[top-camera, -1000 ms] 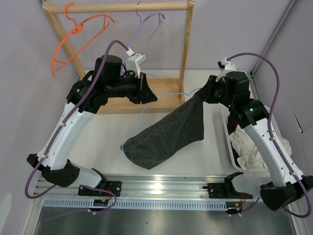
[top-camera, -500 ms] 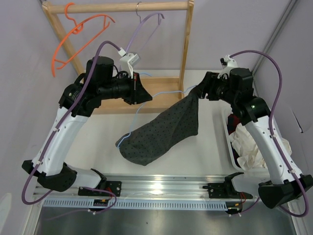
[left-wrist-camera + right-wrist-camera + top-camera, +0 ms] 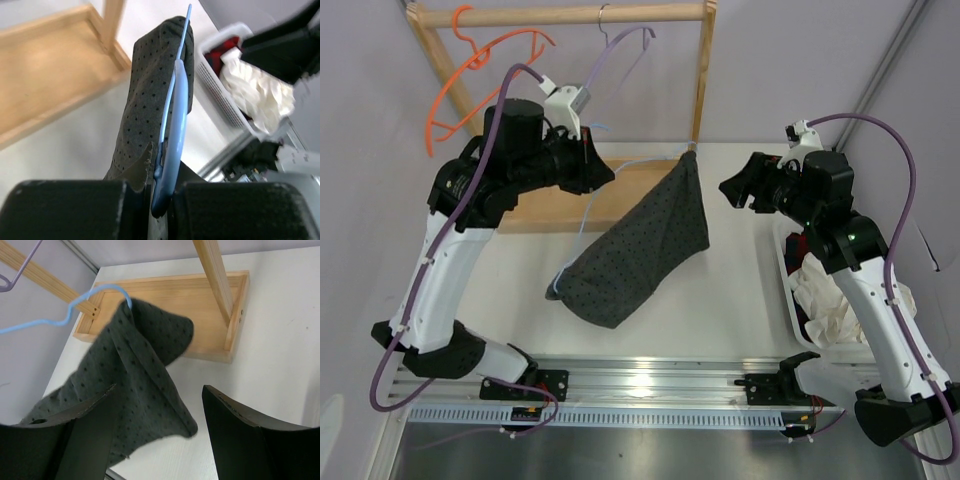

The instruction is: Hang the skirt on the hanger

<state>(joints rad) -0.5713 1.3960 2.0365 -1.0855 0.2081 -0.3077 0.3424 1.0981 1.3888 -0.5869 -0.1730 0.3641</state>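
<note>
The dark dotted skirt (image 3: 640,245) hangs draped over the light-blue wire hanger (image 3: 584,215), above the table. My left gripper (image 3: 603,172) is shut on the hanger near its hook end. In the left wrist view the blue hanger (image 3: 175,125) is pinched between the fingers, with the skirt (image 3: 145,100) running along it. My right gripper (image 3: 735,187) is open, just right of the skirt's top corner and apart from it. From the right wrist, the skirt (image 3: 135,375) and hanger (image 3: 75,307) lie beyond the open right gripper (image 3: 160,395).
A wooden rack (image 3: 560,15) at the back carries an orange hanger (image 3: 485,70) and a purple hanger (image 3: 620,50). Its base (image 3: 640,180) lies behind the skirt. A white basket (image 3: 788,290) at right holds white cloth (image 3: 830,300) and dark red cloth (image 3: 800,245).
My right gripper has opened and let go of the skirt's corner. The left arm has carried the hanger and skirt up and leftward.
</note>
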